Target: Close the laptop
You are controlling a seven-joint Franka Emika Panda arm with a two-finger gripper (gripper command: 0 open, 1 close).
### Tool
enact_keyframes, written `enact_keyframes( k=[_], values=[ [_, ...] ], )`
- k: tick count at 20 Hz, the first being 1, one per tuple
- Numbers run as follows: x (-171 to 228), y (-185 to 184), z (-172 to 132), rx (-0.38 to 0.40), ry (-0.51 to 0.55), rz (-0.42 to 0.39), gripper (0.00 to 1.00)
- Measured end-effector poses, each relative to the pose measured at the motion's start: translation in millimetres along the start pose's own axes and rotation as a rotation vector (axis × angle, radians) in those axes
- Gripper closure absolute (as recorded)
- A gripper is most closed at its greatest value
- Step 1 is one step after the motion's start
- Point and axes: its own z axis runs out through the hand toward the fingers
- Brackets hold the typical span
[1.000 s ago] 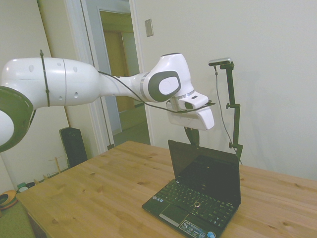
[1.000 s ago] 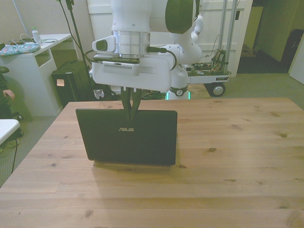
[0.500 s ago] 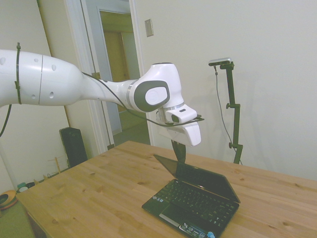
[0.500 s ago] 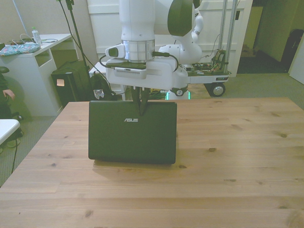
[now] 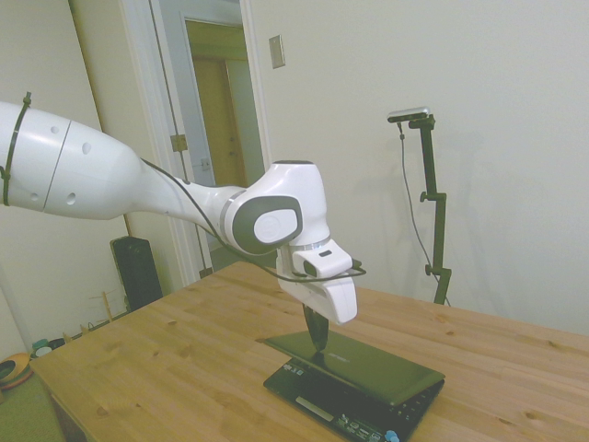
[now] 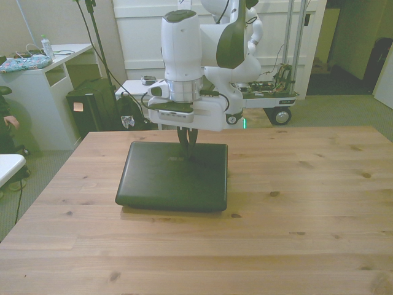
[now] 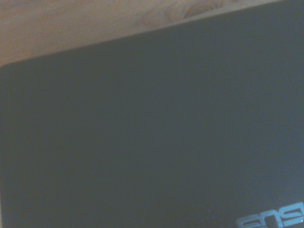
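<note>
While the netbook (image 5: pixel 354 378) sits mid-table (image 6: pixel 319 203), its stiff hinged lid (image 6: pixel 173 175) is pressed near the free edge by the gripper (image 6: pixel 186 145), jaws together; a gap is left.

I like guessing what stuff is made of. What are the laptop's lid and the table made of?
The laptop lid looks like matte black plastic: dull and even, almost no shine, with a silvery logo on it. It could be coated metal; the look alone can't settle that. The table looks like light wood, since it shows plank seams, grain lines and dark knots.
</note>
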Motion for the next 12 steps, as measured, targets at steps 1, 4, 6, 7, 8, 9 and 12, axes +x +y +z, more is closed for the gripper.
enact_keyframes(
  k=[1, 4, 6, 7, 8, 9, 12],
  values=[
    [-1.7, 1.9, 5.7, -0.003, -0.002, 0.000, 1.00],
    [-6.0, 6.2, 19.5, -0.010, -0.008, -0.001, 1.00],
    [-7.9, 6.6, 22.9, -0.011, -0.008, -0.004, 1.00],
    [-8.7, 5.9, 22.9, -0.011, -0.008, -0.006, 1.00],
    [-9.6, 5.1, 22.3, -0.010, -0.007, -0.008, 1.00],
    [-10.7, 4.2, 21.2, -0.008, -0.006, -0.011, 1.00],
    [-18.6, -1.7, 9.5, 0.011, 0.004, -0.029, 1.00]
  ],
)
